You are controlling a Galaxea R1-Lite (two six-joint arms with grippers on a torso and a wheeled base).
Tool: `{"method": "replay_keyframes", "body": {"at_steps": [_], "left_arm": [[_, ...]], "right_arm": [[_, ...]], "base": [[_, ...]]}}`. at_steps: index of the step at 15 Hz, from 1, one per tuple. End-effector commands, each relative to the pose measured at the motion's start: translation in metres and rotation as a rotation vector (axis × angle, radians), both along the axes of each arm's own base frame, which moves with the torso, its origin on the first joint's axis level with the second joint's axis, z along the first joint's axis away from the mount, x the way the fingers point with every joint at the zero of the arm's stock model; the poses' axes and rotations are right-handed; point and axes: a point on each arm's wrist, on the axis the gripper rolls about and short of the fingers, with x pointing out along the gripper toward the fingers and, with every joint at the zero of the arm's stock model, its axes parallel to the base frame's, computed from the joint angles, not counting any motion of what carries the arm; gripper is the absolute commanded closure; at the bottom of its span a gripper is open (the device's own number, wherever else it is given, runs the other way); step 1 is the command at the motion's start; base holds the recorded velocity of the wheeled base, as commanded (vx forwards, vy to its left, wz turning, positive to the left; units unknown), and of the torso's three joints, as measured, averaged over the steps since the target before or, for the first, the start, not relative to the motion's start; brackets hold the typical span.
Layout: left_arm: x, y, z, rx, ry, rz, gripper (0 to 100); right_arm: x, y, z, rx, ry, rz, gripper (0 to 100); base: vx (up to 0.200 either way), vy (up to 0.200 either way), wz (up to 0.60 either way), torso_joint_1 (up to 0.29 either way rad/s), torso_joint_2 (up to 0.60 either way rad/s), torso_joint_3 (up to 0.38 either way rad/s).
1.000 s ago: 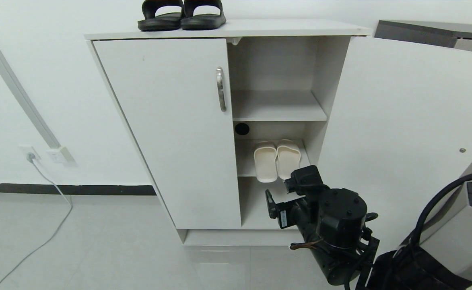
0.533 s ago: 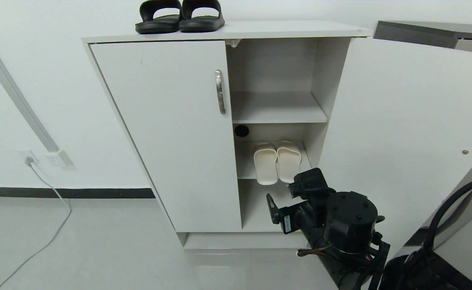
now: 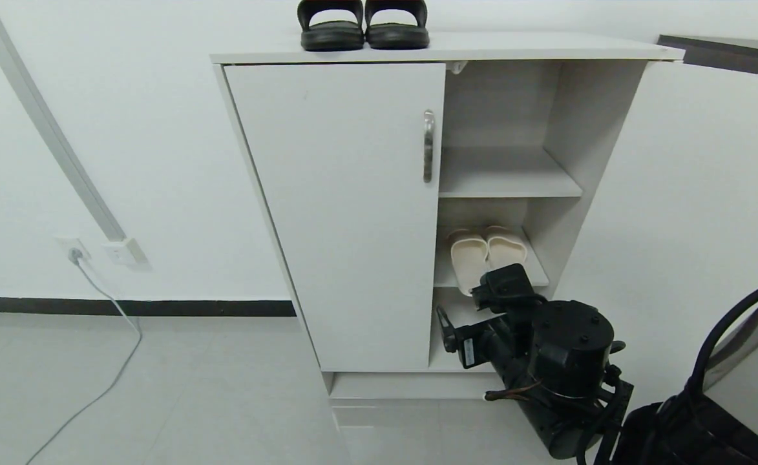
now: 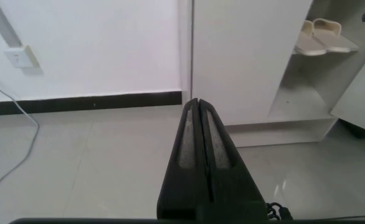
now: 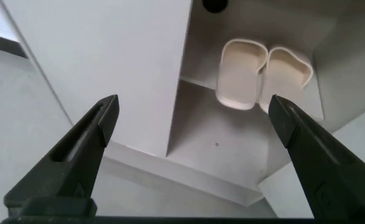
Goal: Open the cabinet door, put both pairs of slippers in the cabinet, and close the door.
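Observation:
The white cabinet has its right door swung wide open. Its left door, which carries a metal handle, is closed. A black pair of slippers rests on the cabinet top. A cream pair lies side by side on the middle shelf, the cream pair also lying ahead of my right gripper. My right gripper is open and empty, low in front of the bottom compartment, right gripper near the closed door's edge. My left gripper is shut on nothing, low over the floor, left of the cabinet.
A wall socket with a grey cable sits at the left, below a slanting wall conduit. A grey unit stands behind the open door. Bare tiled floor spreads to the cabinet's left.
The head view has shifted, so the cabinet now sits further right in the picture. Both pairs of slippers keep their places. My right gripper is now nearer the closed door's edge.

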Motion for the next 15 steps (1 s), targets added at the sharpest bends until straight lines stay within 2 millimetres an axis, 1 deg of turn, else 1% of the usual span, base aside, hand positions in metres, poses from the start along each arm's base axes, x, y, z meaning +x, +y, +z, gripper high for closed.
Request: {"method": "replay_keyframes", "body": {"at_steps": [1, 3, 12, 15], "left_arm": [[0.000, 0.000, 0.000, 0.000, 0.000, 0.001, 100], [0.000, 0.000, 0.000, 0.000, 0.002, 0.001, 100], [0.000, 0.000, 0.000, 0.000, 0.000, 0.001, 100], [0.000, 0.000, 0.000, 0.000, 0.000, 0.001, 100]], "right_arm": [[0.000, 0.000, -0.003, -0.007, 0.006, 0.000, 0], [0.001, 0.000, -0.004, -0.010, 0.008, -0.003, 0], [0.006, -0.005, -0.012, -0.032, 0.029, -0.011, 0], [0.007, -0.003, -0.017, -0.041, 0.038, -0.007, 0]], "base": [[0.000, 0.200, 0.00, 0.002, 0.00, 0.002], [0.000, 0.200, 0.00, 0.002, 0.00, 0.000], [0.000, 0.000, 0.00, 0.000, 0.00, 0.000], [0.000, 0.000, 0.00, 0.000, 0.00, 0.000]]}}
